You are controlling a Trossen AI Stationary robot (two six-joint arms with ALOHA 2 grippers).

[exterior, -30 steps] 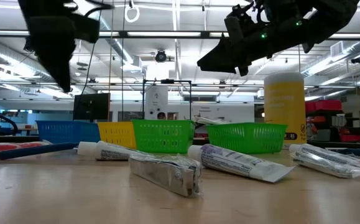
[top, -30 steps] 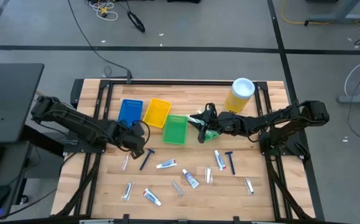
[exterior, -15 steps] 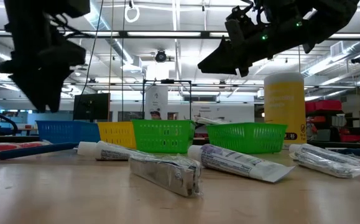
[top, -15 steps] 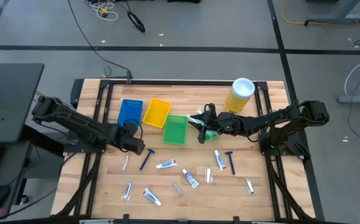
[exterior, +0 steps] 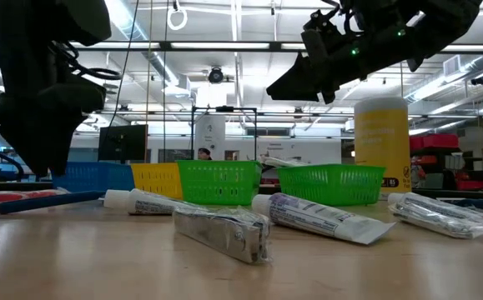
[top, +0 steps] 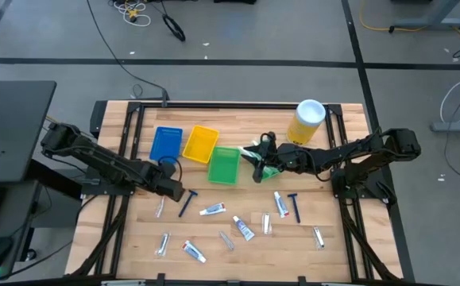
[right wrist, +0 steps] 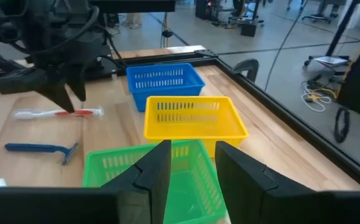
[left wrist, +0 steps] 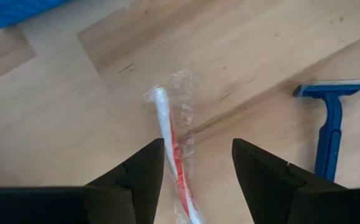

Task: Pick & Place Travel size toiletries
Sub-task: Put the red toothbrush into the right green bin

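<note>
My left gripper (top: 173,191) (left wrist: 198,146) hangs open just above a wrapped toothbrush with a red and white handle (left wrist: 171,135) (top: 160,208). Its fingers stand on either side of the toothbrush without touching it. The toothbrush lies flat on the wood, and a dark blue razor (left wrist: 329,121) (top: 187,203) lies beside it. My right gripper (top: 258,164) (right wrist: 192,152) is open and empty, raised above the green bins (right wrist: 108,163) (top: 223,165) at mid-table. Toothpaste tubes (top: 212,210) (top: 243,229) and wrapped silvery nail clippers lie scattered toward the near edge.
A blue bin (top: 166,142), a yellow bin (top: 200,143) and two green bins (top: 271,169) stand in a row at mid-table. The tall yellow canister (top: 307,121) stands at the far right. A second razor (top: 295,206) and more tubes (top: 318,237) lie near right.
My left gripper has moved down and toward the table's near-left, away from the blue bin and toward the wrapped toothbrush. My right gripper has kept still over the green bins.
</note>
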